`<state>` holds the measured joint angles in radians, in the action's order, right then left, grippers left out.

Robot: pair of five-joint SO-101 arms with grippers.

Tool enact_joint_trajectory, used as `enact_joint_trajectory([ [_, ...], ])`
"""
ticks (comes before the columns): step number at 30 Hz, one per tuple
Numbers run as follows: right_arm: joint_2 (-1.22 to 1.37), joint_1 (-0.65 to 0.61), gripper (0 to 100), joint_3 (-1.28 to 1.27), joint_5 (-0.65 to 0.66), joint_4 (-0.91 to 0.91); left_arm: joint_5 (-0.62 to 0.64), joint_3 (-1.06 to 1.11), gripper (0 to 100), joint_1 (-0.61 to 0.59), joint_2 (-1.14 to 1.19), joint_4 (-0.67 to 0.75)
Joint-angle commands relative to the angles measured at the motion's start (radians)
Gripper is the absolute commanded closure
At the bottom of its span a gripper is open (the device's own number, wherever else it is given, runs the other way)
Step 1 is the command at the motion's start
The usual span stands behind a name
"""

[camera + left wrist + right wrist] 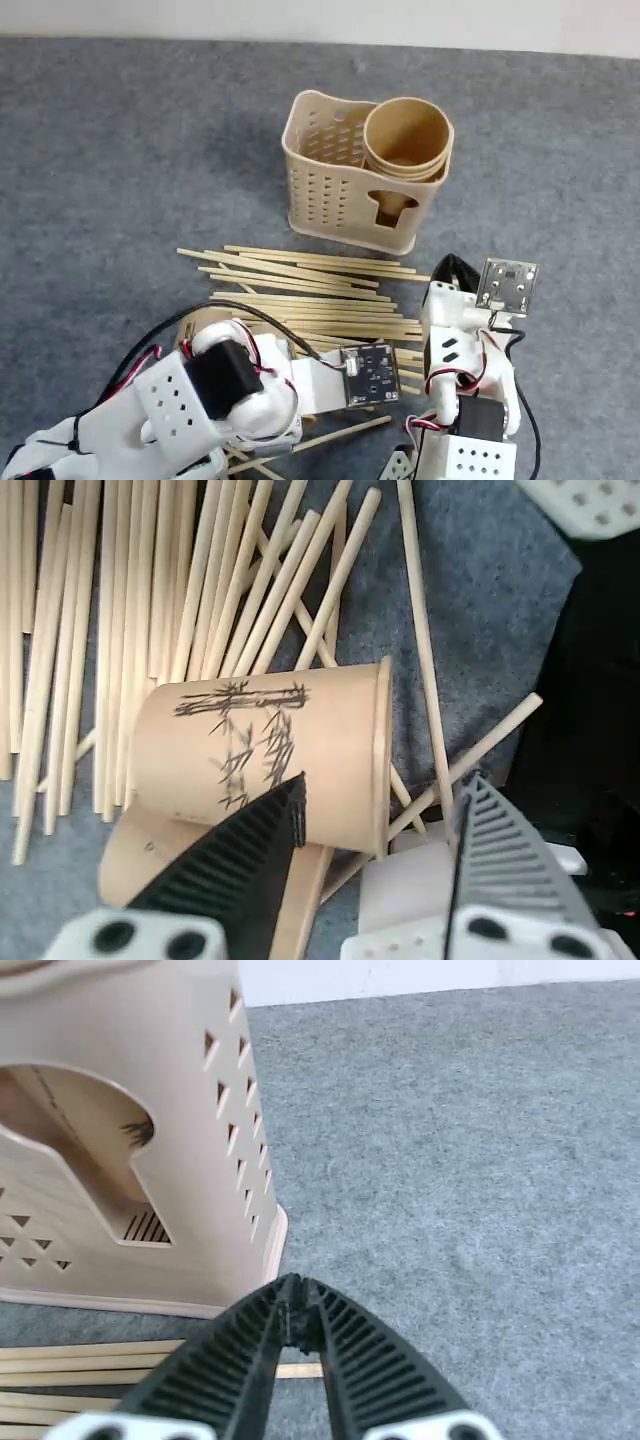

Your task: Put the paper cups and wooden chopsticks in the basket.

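A tan perforated basket (340, 190) stood on the grey counter (100, 150), with a stack of paper cups (407, 135) already nested in one of its two compartments. In front of it lay the wooden chopsticks (300, 290) in a loose, roughly parallel spread, none yet in the basket.

The left gripper (385, 785) hung with its jaws apart over a bamboo-printed paper cup (270, 760) lying on its side across the chopsticks. The dark jaw was above the cup's wall and the pale one out past its open mouth. A second cup (150, 855) lay partly under the first. Whether either jaw touched the cup could not be told.

The right gripper (292, 1305) sat with its jaws together and nothing between them. It was low over the counter just before the basket's corner, near the ends of some chopsticks.

The step in hand looked to be picking up the loose cup. The next move would probably call for lowering the jaws astride the rim, closing gently so the thin wall did not crush, and lifting clear without dragging the chopsticks or the cup beneath.
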<state>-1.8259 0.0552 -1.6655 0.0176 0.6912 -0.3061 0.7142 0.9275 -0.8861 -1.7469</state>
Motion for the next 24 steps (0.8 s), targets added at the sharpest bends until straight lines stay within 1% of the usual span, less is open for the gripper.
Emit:
enact_joint_trajectory([
  [1,-0.015,-0.019,98.9,-0.022,0.012,-0.028,-0.005,0.03,76,-0.035,-0.007,0.06],
  [5,-0.015,-0.019,98.9,-0.022,0.012,-0.028,-0.012,0.099,76,-0.116,-0.007,0.146],
  [7,-0.015,-0.019,98.9,-0.022,0.012,-0.028,-0.063,0.131,76,-0.156,-0.01,0.169],
  [10,-0.015,-0.019,98.9,-0.022,0.014,-0.028,-0.135,0.125,80,-0.232,-0.015,0.18],
  [13,-0.015,-0.021,98.9,-0.022,0.04,-0.028,-0.169,0.076,84,-0.285,-0.015,0.172],
  [18,-0.015,-0.021,98.9,-0.022,0.043,-0.028,-0.189,0.053,87,-0.312,-0.015,0.18],
  [24,-0.015,-0.021,98.9,-0.022,0.044,-0.028,-0.198,0.053,97,-0.311,-0.015,0.195],
])
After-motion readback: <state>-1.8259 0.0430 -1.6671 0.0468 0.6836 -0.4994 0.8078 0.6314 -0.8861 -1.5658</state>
